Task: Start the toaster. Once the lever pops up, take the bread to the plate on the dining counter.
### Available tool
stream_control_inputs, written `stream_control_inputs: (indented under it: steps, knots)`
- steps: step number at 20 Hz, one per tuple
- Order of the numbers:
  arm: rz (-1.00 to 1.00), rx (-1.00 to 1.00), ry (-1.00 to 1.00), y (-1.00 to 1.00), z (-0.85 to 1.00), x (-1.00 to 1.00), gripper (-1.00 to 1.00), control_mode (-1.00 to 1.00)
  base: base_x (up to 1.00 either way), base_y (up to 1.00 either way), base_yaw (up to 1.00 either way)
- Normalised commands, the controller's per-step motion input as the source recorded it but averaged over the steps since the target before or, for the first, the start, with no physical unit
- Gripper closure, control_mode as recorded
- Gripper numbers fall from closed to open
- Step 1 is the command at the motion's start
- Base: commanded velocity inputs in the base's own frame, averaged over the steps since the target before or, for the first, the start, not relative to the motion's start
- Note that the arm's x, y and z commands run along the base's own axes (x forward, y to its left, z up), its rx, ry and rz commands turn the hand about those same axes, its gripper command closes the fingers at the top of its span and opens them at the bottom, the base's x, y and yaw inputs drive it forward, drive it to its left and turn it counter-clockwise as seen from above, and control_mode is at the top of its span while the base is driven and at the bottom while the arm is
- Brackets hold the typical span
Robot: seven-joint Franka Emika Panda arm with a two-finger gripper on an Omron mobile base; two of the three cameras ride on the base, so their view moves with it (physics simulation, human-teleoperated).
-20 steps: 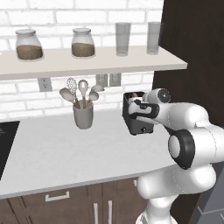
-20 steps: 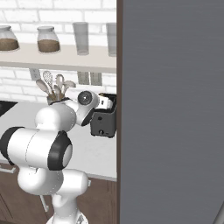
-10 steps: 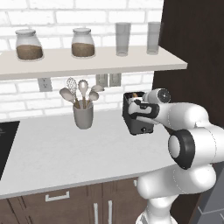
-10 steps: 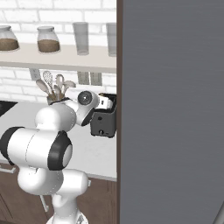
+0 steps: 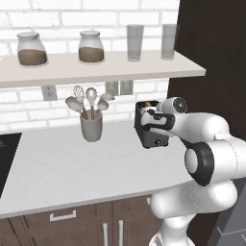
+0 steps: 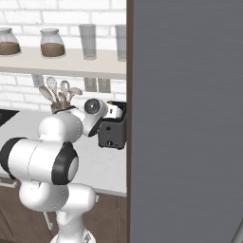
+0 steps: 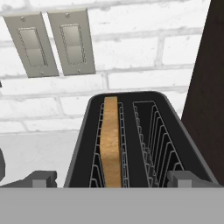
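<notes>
1. Dark finger tips (image 7: 43, 178) sit low in the hand view, one at each side, so the gripper (image 7: 114, 179) is spread wide with nothing between its jaws.
2. Right beneath and between those tips is the toaster (image 7: 175, 131), a dark boxy body with two wire-lined slots.
3. Golden-tan bread (image 7: 110, 140) stands on edge in the left slot as the hand view shows it; the other slot holds only its wire cage.
4. From the left base view the gripper (image 5: 153, 116) hovers over the toaster (image 5: 153, 136), which stands on the pale kitchen worktop (image 5: 62, 163) close to a dark wood panel (image 5: 216, 57).
5. Left of the toaster on that worktop, a grey utensil cup (image 5: 91, 127) holds spoons and a whisk.
6. Behind it all, one wall outlet and two switch plates (image 7: 52, 41) sit on the white brick wall (image 7: 144, 65).
7. Higher up, a shelf (image 5: 96, 67) carries two jars (image 5: 91, 47) and two glasses (image 5: 135, 42).
</notes>
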Motion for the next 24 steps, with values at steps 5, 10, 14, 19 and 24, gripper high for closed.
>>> stream_control_inputs:
  steps: [5, 10, 14, 19, 24]
  knots:
    - [0.0, 0.0, 0.0, 0.0, 0.0, 0.0, -1.0, -1.0, 0.0, 0.0, 0.0]
    - [0.0, 0.0, 0.0, 0.0, 0.0, 0.06, -1.0, -1.0, 0.0, 0.0, 0.0]
    - [0.0, 0.0, 0.0, 0.0, 0.0, 0.28, -1.0, -1.0, 0.0, 0.0, 0.0]
    - [0.0, 0.0, 0.0, 0.0, -0.02, 0.23, -1.0, -1.0, 0.0, 0.0, 0.0]
    - [0.0, 0.0, 0.0, 0.0, -0.13, 0.02, -1.0, -1.0, 0.0, 0.0, 0.0]
